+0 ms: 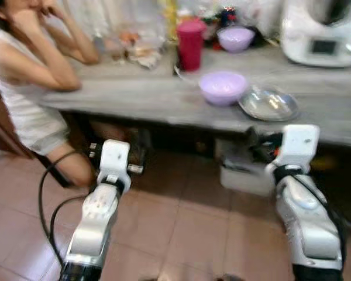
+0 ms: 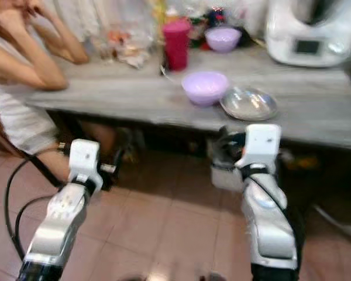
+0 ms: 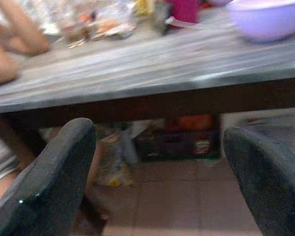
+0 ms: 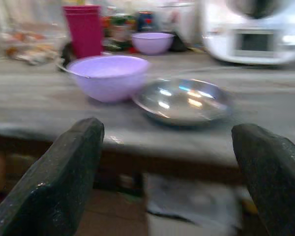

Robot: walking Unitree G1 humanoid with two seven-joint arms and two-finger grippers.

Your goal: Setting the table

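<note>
Bowls and a plate sit ready on the grey bench (image 1: 164,99): a lilac bowl (image 1: 223,87) stands near the front edge, and a shiny metal plate (image 1: 269,104) lies just beside it on the robot's right, their rims touching or nearly so. Further back stand a magenta cup (image 1: 191,43) and a second, smaller lilac bowl (image 1: 235,38), with a white kitchen machine (image 1: 322,32) off to the right and a blurred clutter of packets (image 1: 134,50) to the left. A person (image 1: 29,82) sits at the left end of the bench, elbows propped on the top. Both silver arms are held out low in front of the bench, above the tiled floor (image 1: 181,228). The left pincer (image 3: 157,172) has its black fingers spread wide with nothing between them, pointing at the dark space under the bench edge. The right pincer (image 4: 167,167) is likewise spread wide and holding nothing, aimed at the metal plate and the near lilac bowl, a little short of the bench edge and about level with it
</note>
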